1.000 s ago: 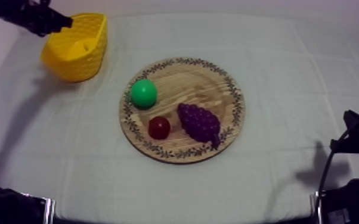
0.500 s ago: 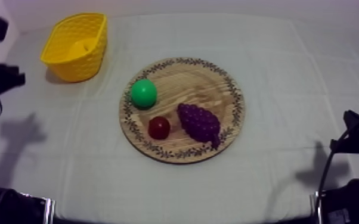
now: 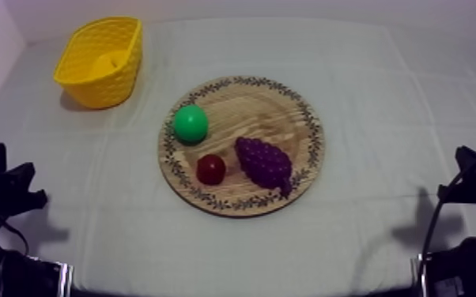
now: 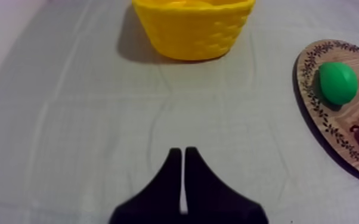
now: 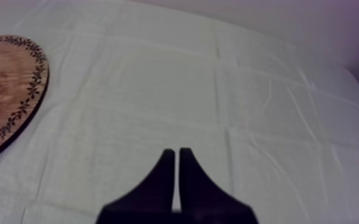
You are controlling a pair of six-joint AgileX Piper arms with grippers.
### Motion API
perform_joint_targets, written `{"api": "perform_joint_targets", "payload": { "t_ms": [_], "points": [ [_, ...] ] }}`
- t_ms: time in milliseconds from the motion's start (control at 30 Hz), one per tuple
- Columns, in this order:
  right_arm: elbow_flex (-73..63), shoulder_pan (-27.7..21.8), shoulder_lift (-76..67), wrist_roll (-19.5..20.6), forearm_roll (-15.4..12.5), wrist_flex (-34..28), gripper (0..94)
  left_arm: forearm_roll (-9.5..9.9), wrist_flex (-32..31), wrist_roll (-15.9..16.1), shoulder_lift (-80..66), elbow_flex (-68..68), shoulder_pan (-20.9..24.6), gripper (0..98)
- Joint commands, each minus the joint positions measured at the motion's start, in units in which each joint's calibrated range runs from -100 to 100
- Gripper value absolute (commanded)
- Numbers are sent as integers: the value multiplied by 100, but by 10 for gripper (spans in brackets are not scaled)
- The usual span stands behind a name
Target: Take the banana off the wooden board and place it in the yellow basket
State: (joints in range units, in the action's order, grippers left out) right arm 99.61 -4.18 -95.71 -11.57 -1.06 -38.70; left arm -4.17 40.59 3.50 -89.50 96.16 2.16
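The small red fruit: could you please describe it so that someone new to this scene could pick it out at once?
Start at the round wooden board with the patterned rim. Three toy fruits lie on it; the small red fruit sits by the near rim, beside the bunch of grapes and nearer than the green pear. It is the smallest and the only red one.
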Motion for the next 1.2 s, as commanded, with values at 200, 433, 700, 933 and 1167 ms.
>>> {"api": "perform_joint_targets", "payload": {
  "t_ms": [200,433,700,933,1167],
  "points": [
    [5,-3,-5,2,1,-1,4,289,55,-223,-971,71,-176,0],
    [5,-3,-5,2,1,-1,4,507,-373,-993,-1019,224,-265,1],
    [5,-3,-5,2,1,-1,4,613,-823,-1269,-1023,353,-297,1],
    [5,-3,-5,2,1,-1,4,619,-848,-1285,-1024,361,-299,1],
    [5,-3,-5,2,1,-1,4,619,-850,-1289,-1024,361,-299,1]
  ]
}}
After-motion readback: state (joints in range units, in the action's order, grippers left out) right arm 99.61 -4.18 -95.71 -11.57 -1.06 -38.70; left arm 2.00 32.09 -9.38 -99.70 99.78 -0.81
